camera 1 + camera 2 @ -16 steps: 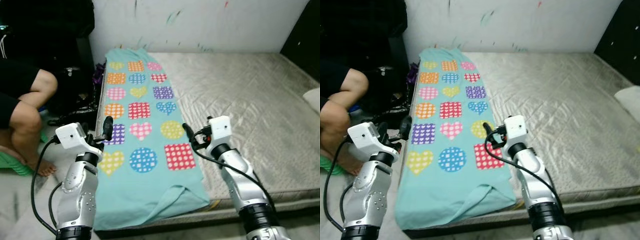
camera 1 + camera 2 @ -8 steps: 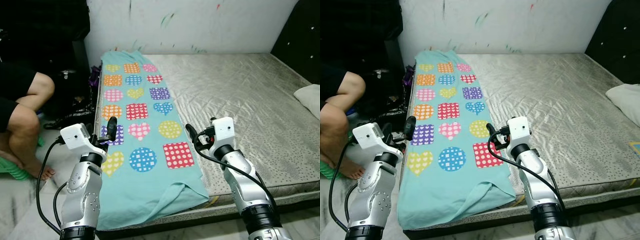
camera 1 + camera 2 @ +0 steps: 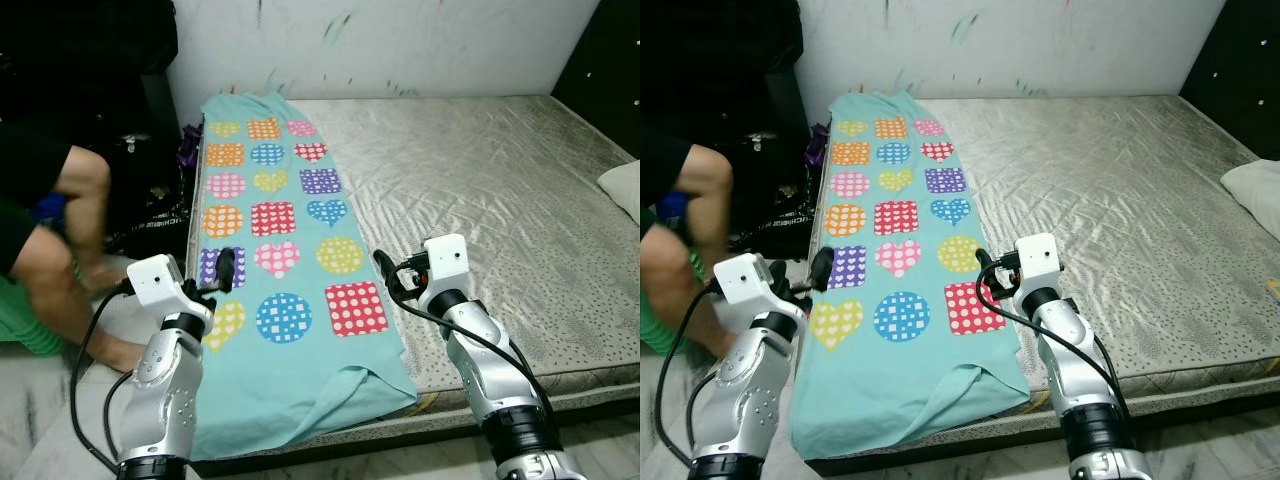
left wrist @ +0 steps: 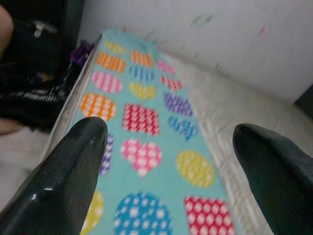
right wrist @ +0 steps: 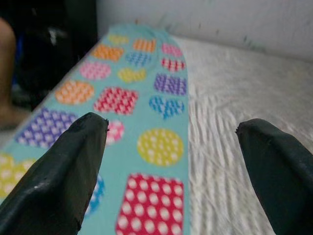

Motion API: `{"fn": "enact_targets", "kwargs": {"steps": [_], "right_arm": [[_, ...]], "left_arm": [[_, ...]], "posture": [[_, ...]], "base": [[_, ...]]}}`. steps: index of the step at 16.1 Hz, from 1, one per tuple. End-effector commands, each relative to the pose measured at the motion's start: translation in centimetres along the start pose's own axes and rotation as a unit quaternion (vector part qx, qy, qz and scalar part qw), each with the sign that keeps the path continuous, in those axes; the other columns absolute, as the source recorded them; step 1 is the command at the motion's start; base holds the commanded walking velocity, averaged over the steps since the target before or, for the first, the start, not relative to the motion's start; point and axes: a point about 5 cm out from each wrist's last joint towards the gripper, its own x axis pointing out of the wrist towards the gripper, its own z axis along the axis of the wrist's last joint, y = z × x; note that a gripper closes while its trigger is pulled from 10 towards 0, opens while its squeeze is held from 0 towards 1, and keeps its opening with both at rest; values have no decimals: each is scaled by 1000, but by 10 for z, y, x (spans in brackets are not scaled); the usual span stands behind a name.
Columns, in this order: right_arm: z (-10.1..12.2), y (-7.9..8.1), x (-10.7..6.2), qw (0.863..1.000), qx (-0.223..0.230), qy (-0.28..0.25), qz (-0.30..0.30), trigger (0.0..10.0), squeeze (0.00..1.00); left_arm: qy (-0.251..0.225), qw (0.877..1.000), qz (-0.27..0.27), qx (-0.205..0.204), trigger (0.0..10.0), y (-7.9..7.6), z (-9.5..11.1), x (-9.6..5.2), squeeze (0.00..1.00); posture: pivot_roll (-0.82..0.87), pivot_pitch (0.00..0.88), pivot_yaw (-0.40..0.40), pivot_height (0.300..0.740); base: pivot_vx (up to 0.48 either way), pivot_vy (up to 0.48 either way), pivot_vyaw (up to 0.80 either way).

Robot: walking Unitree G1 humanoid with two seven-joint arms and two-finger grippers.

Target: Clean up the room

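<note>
- Two grippers, both spread wide and holding nothing: I have the left gripper (image 3: 224, 268) raised over the left border of the blanket, and the right gripper (image 3: 383, 267) raised just past its right border, above bare mattress (image 3: 500, 190)
- Task object: a turquoise blanket (image 3: 280, 260) printed with dotted hearts, squares and circles, lying as a long strip down the left side of the bed, its far end at the wall (image 3: 400, 45); the near end droops over the mattress edge with one corner folded back on itself (image 3: 350, 385)
- Wrist views: each looks between its own parted fingers (image 4: 73, 161) (image 5: 63, 166) along the patterned strip; neither finger touches cloth
- Bystander: a person (image 3: 50, 240) sitting on a low green stool just left of the bed, a knee near my left arm; dark bags (image 3: 150, 215) sit between that person and the bed
- Pillow (image 3: 625, 190): white, at the far right edge, well apart from the blanket
- Judged step: reaching down to pinch the near blanket edges for folding
- Risk 1: swinging the left arm outward could strike the person, who is close
- Risk 2: a pinch taken too deep could catch the mattress cover together with the blanket
- Risk 3: the folded corner could leave the right gripper with a doubled layer, so the fold comes out crooked
- Risk 4: the overhanging end may slide to the floor if I pull unevenly
</note>
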Motion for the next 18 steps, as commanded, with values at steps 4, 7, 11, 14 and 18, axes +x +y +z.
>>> {"fn": "enact_targets", "kwargs": {"steps": [4, 7, 11, 14, 18], "right_arm": [[-17, -13, -11, 997, -37, 64, -19, 10000, 0], [-32, -15, -25, 992, -57, 112, -9, 10000, 0], [-42, -26, -46, 986, -66, 148, -23, 10000, 0], [-44, -26, -53, 984, -58, 165, -25, 10000, 0], [-43, -24, -53, 984, -51, 169, -24, 10000, 0]], "left_arm": [[68, 997, 11, 46, 10000, 22, -14, -17, 0], [98, 991, 7, 93, 10000, 35, -15, -22, 0], [110, 989, 23, 97, 10000, 47, -16, -32, 0], [111, 989, 17, 101, 10000, 44, -14, -34, 0], [103, 990, 2, 100, 10000, 32, -9, -28, 0]], "posture": [[-34, 23, -50, 740], [-34, 83, -54, 740], [-55, 142, -54, 740], [-56, 167, -44, 740], [-60, 174, -40, 740]], "base": [[0, 0, 0], [0, 0, 0], [0, 0, 0], [0, 0, 0], [0, 0, 0]]}}
